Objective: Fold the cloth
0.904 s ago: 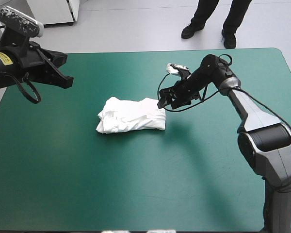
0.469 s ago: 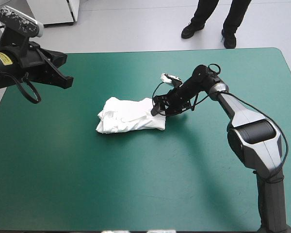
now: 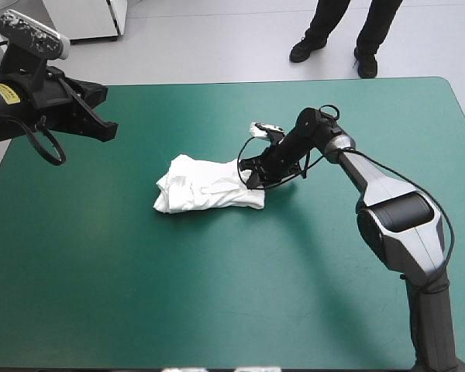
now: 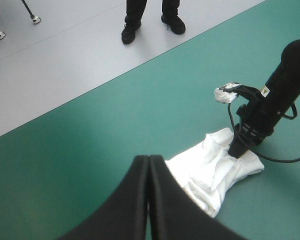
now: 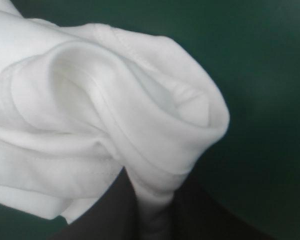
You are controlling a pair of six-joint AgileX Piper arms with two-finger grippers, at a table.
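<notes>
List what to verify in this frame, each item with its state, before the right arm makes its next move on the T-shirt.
1. T-shirt lies as a folded bundle on the table: ok.
2. Right gripper at the bundle's end toward the table's right edge: ok.
3. Cloth between its fingers: ok, a fold sits there.
4. Left gripper shut, clear of the cloth: ok.
5. How many layers are pinched: cannot tell.

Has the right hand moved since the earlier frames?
Yes. The right hand has come down at the right end of the T-shirt, which lies where it did.
</notes>
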